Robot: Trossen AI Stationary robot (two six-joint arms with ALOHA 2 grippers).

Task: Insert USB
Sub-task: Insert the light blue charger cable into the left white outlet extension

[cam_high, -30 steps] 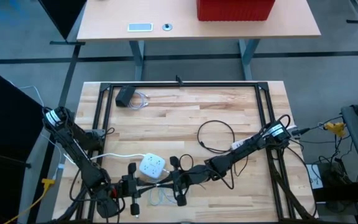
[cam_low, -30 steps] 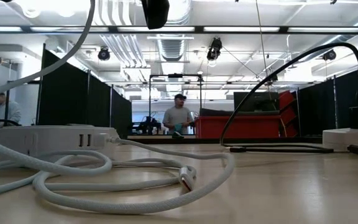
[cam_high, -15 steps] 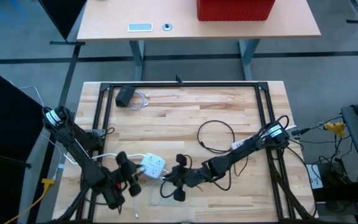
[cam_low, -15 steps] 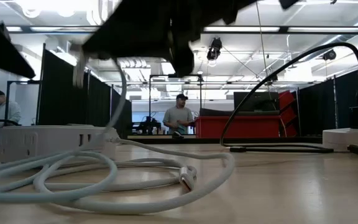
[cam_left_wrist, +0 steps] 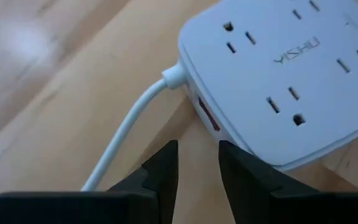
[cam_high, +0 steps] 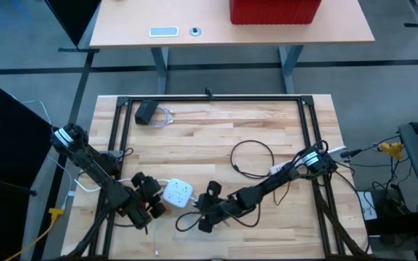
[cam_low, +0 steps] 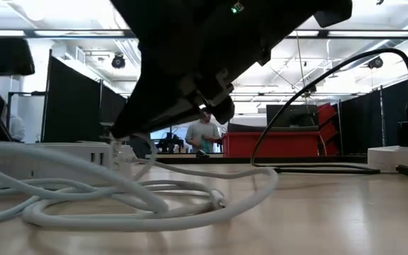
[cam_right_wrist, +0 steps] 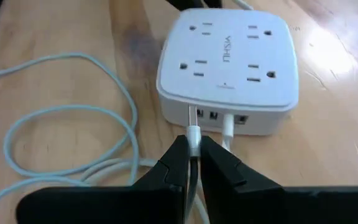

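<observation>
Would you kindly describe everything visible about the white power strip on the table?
The white power strip is a squarish, rounded block of smooth plastic lying flat on the wooden table, near its front edge. Its top carries four outlets and a faint brand mark. One side has USB ports, where the right gripper holds a white plug at a port. A white cord leaves another side. The left gripper sits open beside it.

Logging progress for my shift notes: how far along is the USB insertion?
Nearly there. The right pincer is shut on the USB plug, its tip at the power strip port. The left pincer sits open beside the strip. Left: pushing the plug fully in, then letting go.
</observation>
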